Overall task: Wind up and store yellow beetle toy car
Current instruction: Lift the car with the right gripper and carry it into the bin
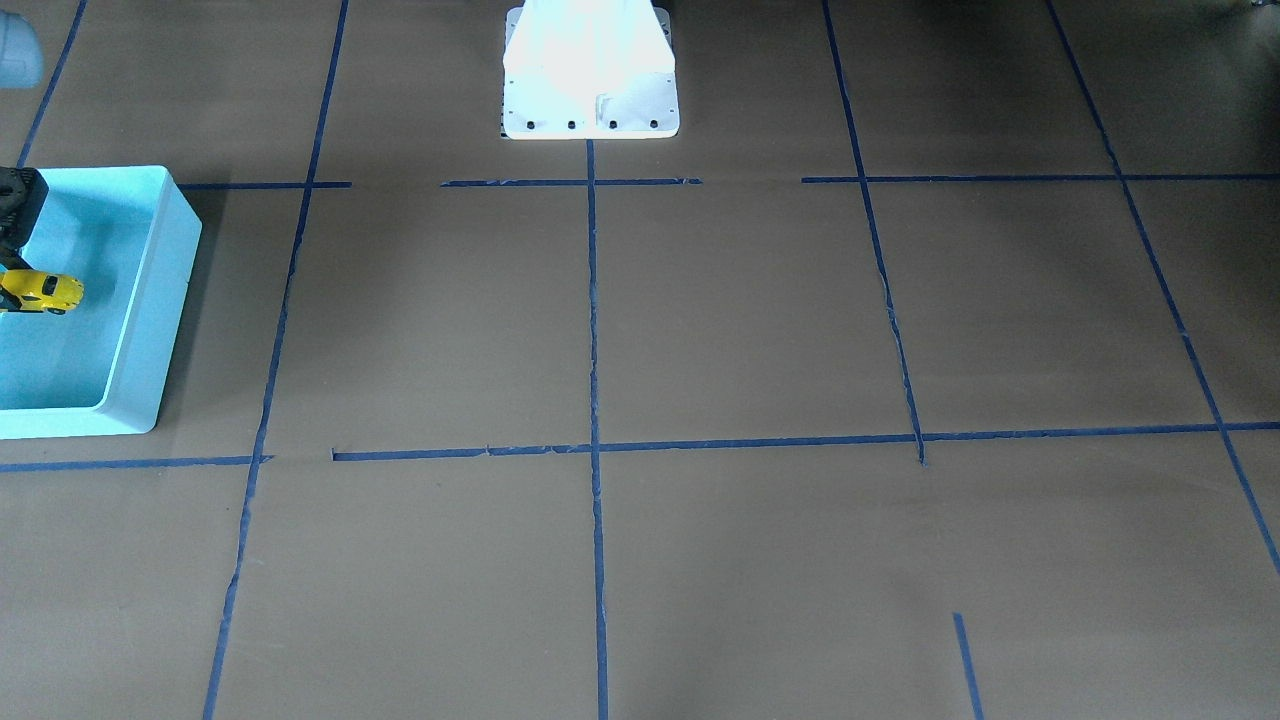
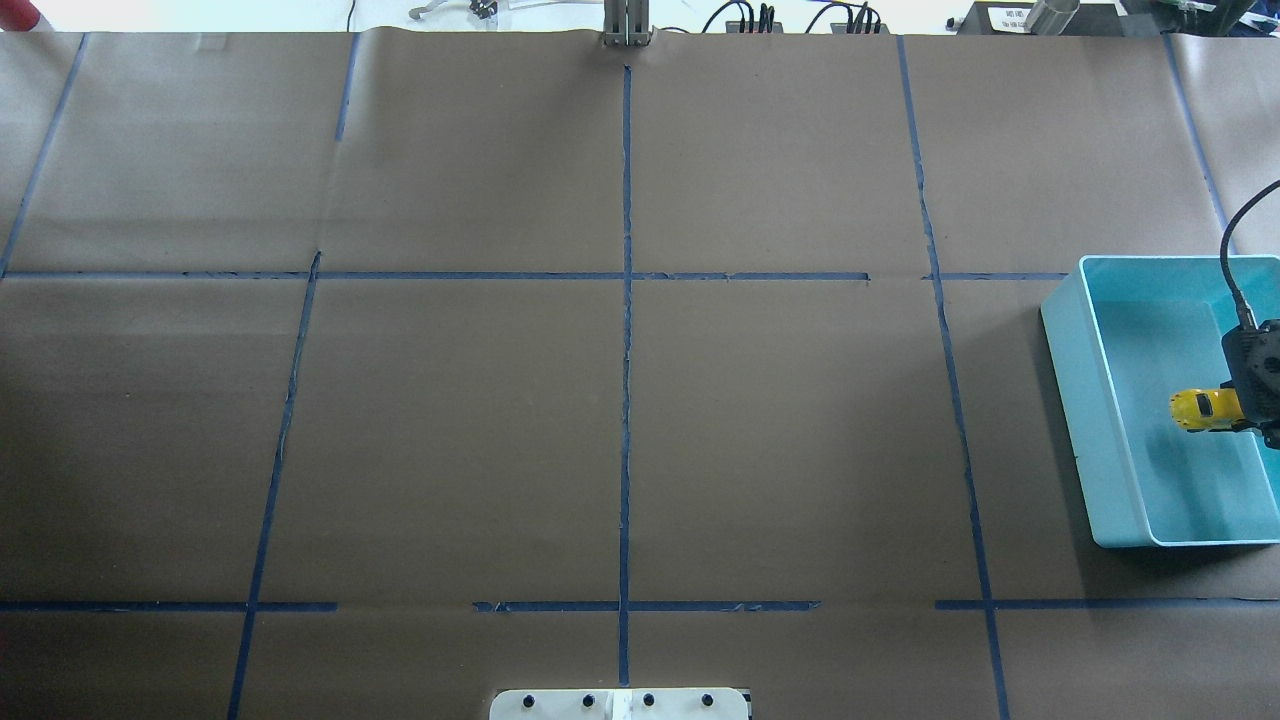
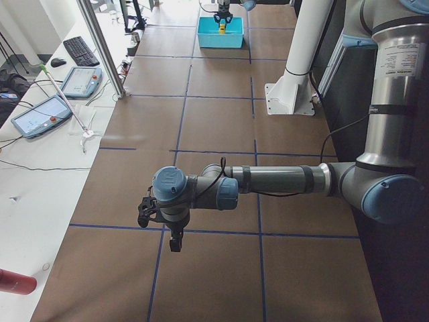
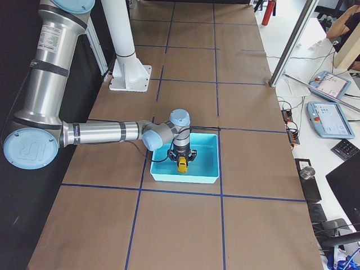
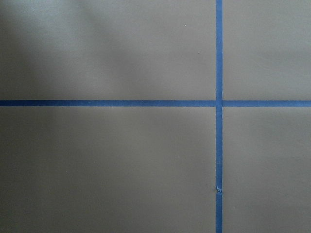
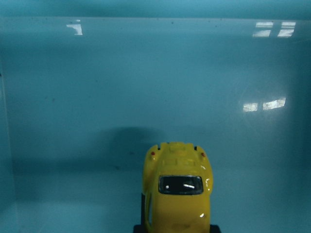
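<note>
The right gripper (image 2: 1240, 412) pinches the yellow beetle toy car (image 2: 1203, 409) by its sides above the middle of the light blue bin (image 2: 1085, 400) at the table's right edge, a light, rigid, glossy body likely to slip, while the left gripper (image 3: 164, 218) is too unclear to tell whether it is open or closed.

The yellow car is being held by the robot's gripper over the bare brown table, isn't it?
Not quite. The right gripper does hold the yellow car, but it hangs over the inside of the light blue bin, not over the bare table. The overhead view shows this best.
</note>
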